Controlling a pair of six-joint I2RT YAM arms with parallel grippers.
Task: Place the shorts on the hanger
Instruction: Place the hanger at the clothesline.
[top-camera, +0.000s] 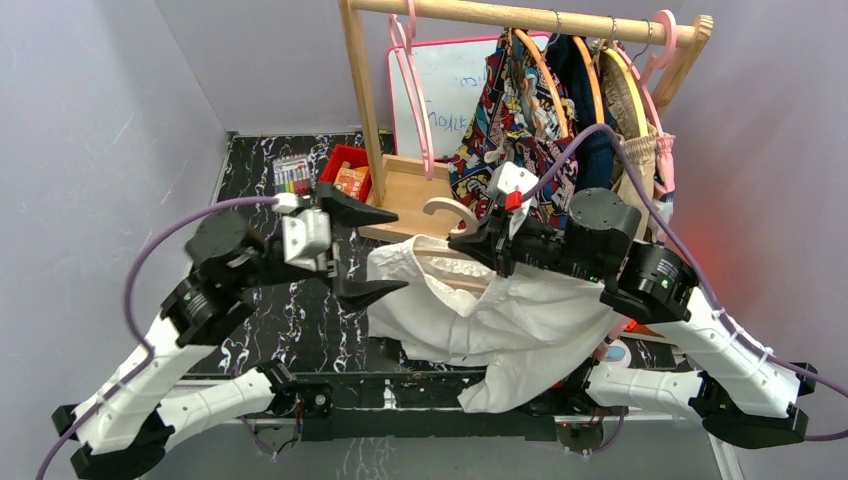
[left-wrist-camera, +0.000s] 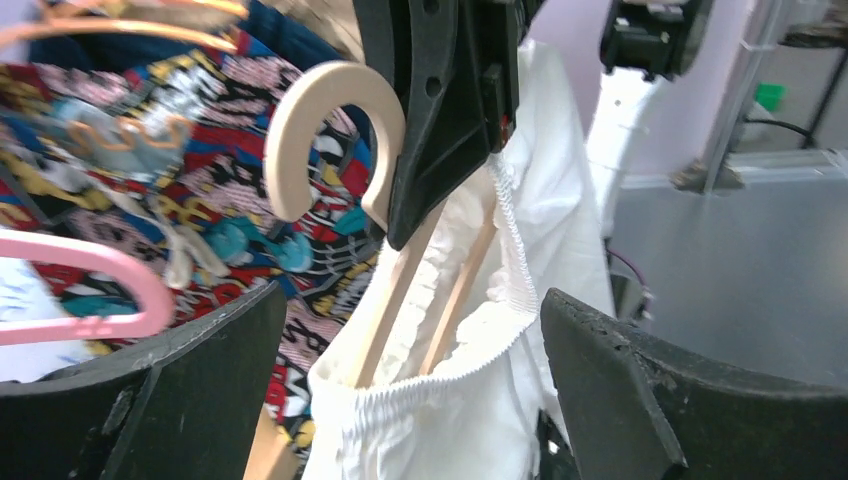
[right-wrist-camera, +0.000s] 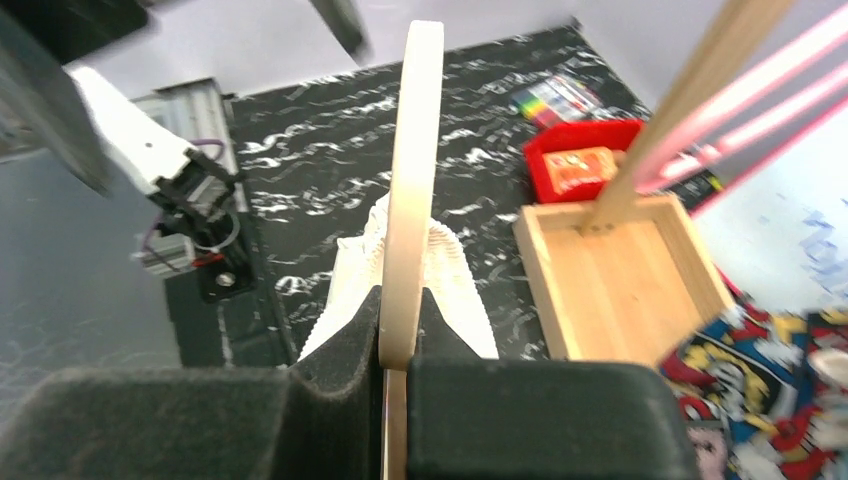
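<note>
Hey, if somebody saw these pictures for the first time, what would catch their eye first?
The white shorts hang mid-scene above the dark marbled table, with the waistband around the arms of a cream hanger that the right hand grips just below its hook. Next come the left hand, wide open beside the shorts' left edge, and the loud comic-print garment on the wooden rail behind.

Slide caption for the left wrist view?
Right gripper clamps the hanger at its neck; the shorts sit gathered over its bars.
</note>
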